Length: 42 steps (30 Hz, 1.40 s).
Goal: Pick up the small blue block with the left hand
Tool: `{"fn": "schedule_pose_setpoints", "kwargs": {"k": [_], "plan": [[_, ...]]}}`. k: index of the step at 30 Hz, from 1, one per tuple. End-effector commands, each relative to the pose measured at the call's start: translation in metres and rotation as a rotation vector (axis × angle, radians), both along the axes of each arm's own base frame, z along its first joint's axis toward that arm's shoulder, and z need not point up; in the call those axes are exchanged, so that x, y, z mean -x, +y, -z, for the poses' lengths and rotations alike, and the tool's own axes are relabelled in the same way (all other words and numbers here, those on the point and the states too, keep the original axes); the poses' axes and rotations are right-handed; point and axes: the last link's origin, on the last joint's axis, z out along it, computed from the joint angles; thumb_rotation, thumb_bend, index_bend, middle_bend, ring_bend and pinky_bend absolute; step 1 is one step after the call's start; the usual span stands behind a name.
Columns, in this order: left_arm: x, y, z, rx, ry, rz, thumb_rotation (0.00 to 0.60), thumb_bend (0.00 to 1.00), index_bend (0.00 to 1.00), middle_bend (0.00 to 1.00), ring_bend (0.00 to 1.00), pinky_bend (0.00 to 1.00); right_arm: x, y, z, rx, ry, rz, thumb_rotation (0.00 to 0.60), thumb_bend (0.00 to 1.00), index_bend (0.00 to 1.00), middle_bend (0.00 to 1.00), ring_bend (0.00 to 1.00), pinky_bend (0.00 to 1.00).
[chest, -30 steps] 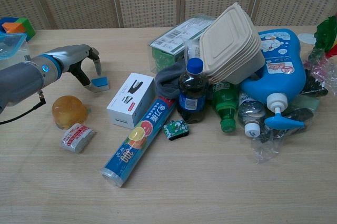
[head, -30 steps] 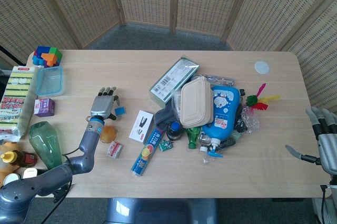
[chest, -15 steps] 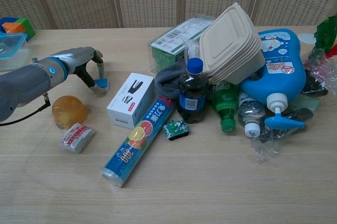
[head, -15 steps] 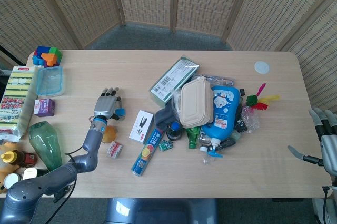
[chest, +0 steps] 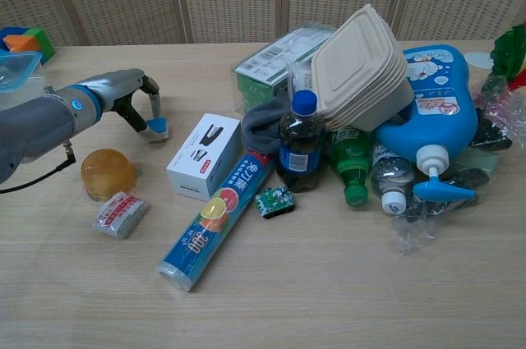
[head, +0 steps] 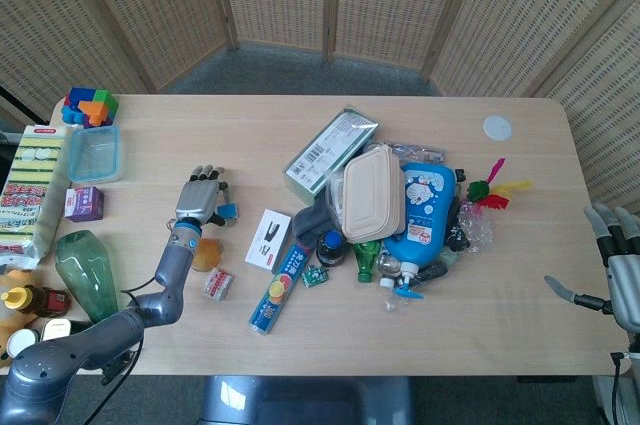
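The small blue block (chest: 157, 127) (head: 228, 211) sits tilted at table height on the left half of the table, pinched between the thumb and a finger of my left hand (chest: 123, 96) (head: 199, 200). The other fingers curve over it from the left. Whether the block has left the tabletop I cannot tell. My right hand (head: 614, 263) hangs beyond the table's right edge, fingers spread and holding nothing; the chest view does not show it.
An orange ball (chest: 108, 173) and a wrapped packet (chest: 120, 213) lie just in front of the left hand. A white stapler box (chest: 203, 156) and a blue roll (chest: 218, 218) lie to its right. Bottles, a clamshell box and a blue jug (chest: 440, 103) are piled further right.
The left hand's fingers have closed round the blue block, which went from lying flat to tilted on edge in the pinch. The right hand has barely moved.
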Motion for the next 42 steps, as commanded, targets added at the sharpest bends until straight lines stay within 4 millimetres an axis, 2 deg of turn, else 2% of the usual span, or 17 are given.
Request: {"fn": "schedule_pose_setpoints", "kwargs": {"k": [1, 7, 17, 29, 35, 42], "plan": [[-0.004, 0.002, -0.008, -0.01, -0.014, 0.014, 0.566, 0.35, 0.66, 0.15, 0.0, 0.0, 0.0, 0.0, 0.0, -0.001, -0.001, 0.0, 0.236, 0.18, 0.0, 0.0, 0.0, 0.0], [-0.019, 0.009, -0.038, -0.042, -0.056, 0.055, 0.562, 0.35, 0.66, 0.15, 0.0, 0.0, 0.0, 0.0, 0.002, -0.005, -0.007, -0.004, 0.239, 0.18, 0.0, 0.0, 0.0, 0.0], [-0.065, 0.014, -0.115, -0.135, -0.095, 0.167, 0.563, 0.34, 0.66, 0.14, 0.0, 0.0, 0.0, -0.002, 0.007, -0.012, -0.021, -0.012, 0.239, 0.18, 0.0, 0.0, 0.0, 0.0], [-0.11, 0.012, -0.19, -0.23, -0.139, 0.227, 0.564, 0.34, 0.65, 0.14, 0.0, 0.0, 0.001, -0.001, 0.01, -0.014, -0.034, -0.019, 0.235, 0.18, 0.0, 0.0, 0.0, 0.0], [-0.122, 0.009, -0.212, -0.256, -0.164, 0.238, 0.565, 0.34, 0.64, 0.14, 0.0, 0.0, 0.0, -0.002, 0.011, -0.015, -0.039, -0.025, 0.236, 0.18, 0.0, 0.0, 0.0, 0.0], [-0.125, 0.007, -0.22, -0.262, -0.169, 0.236, 0.565, 0.34, 0.64, 0.13, 0.0, 0.0, -0.001, -0.004, 0.011, -0.016, -0.04, -0.033, 0.235, 0.18, 0.0, 0.0, 0.0, 0.0]]}}
